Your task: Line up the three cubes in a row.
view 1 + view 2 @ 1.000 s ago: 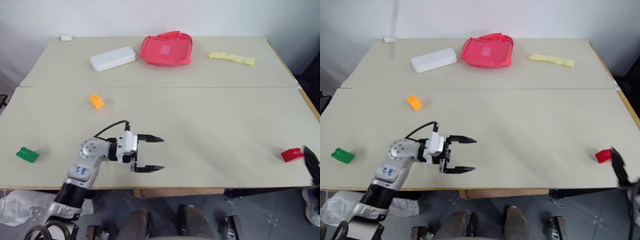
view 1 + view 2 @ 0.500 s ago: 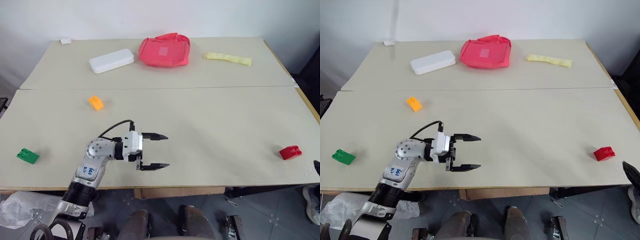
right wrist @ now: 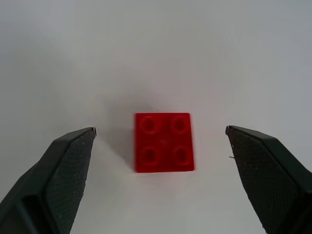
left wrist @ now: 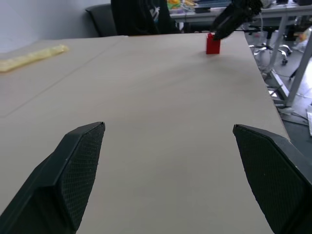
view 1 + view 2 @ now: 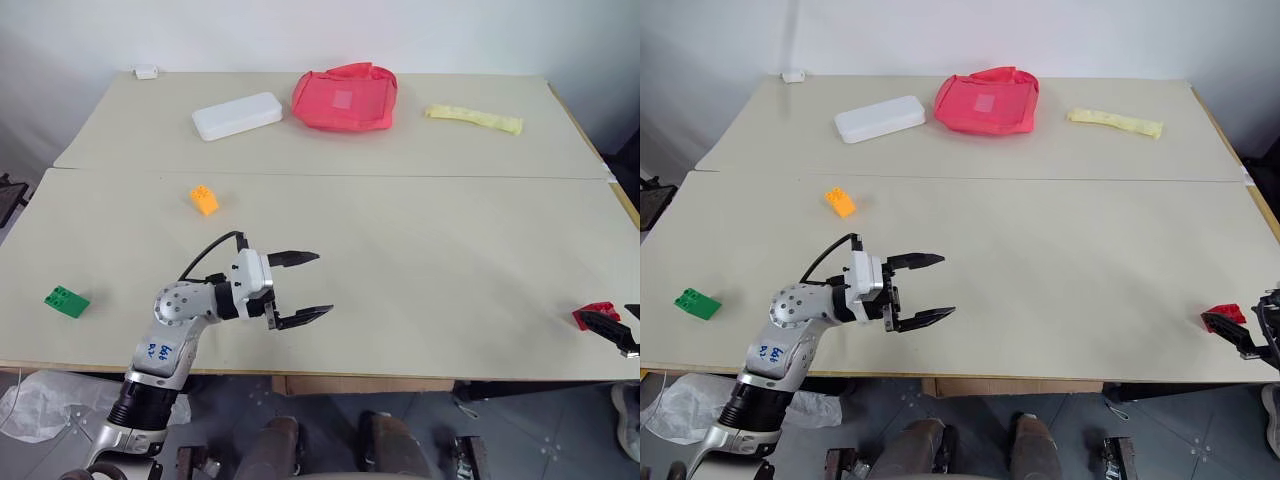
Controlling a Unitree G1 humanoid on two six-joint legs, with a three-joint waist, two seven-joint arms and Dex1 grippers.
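While the left gripper (image 5: pixel 306 288) is hanging over the lower left of the table (image 5: pixel 430 240) in the left eye view, its two black fingers are standing spread wide with nothing between them, pointing toward the middle of the frame. Over at the lower right edge of that view, the right gripper (image 3: pixel 161 146) is poised right at the red cube (image 3: pixel 164 142), and the right wrist view is giving us the close look: the fingers are splayed wide on either side of the brick, clear of it on both flanks, four studs facing up, nothing gripped. The left wrist view is looking across the bare tabletop, with that same red brick sitting small at the far edge and the dark right gripper just beside it.

The orange-yellow cube (image 5: pixel 204 200) is sitting left of centre in the left eye view, above the left arm and well apart from it. The green cube (image 5: pixel 66 301) is lying at the far left, near the table's front edge. So the three bricks are spread wide apart, nowhere near a row.

Along the top of the frame, a white box (image 5: pixel 237 115) is lying beside a red pouch (image 5: pixel 345 97), with a yellow strip (image 5: pixel 473 118) off to the upper right and a small white object (image 5: pixel 146 72) in the upper left corner.
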